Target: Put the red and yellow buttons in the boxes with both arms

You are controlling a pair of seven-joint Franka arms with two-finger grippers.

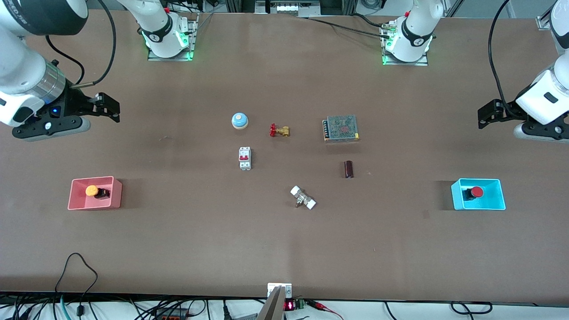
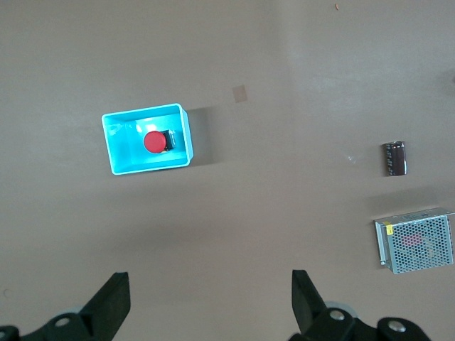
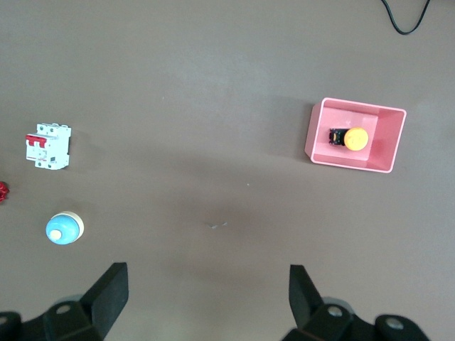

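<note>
So both buttons are sitting in bins. The orange-yellow button [image 1: 92, 190] lies on its side in the pink box [image 1: 116, 194] toward the right arm's end of the worktop [image 1: 200, 249], cap pointing away from the middle of the worktop, black body toward it. The red button [image 1: 476, 192] is tipped over in the cyan box [image 1: 500, 195] at the left arm's end; from the front most of its black body is tucked next to the cap, and in the left wrist view it's basically just a red disc [image 2: 153, 141] with a sliver of black showing inside the cyan box [image 2: 112, 153].

Right claw [image 1: 106, 108] hangs over bare worktop, up in the air, fingers spread wide apart and holding nothing. Right wrist view catches the finger ends [image 3: 110, 291] at the frame edge, plus the pink box [image 3: 316, 135] with the yellow button [image 3: 355, 138] in it, the circuit breaker, the dome and a bit of the valve. Left claw [image 1: 489, 114] is the same deal over its end of the worktop: fingers apart, nothing between them, and the arm is cut off by the picture edge.

Middle clutter: blue-and-white dome [image 1: 239, 120], brass valve [image 1: 280, 130], circuit breaker [image 1: 245, 158], mesh-covered metal unit [image 1: 341, 128], dark cylinder [image 1: 349, 169] and a white-ended fitting [image 1: 303, 198]. The valve is barely a red speck at the edge of the right wrist view.
</note>
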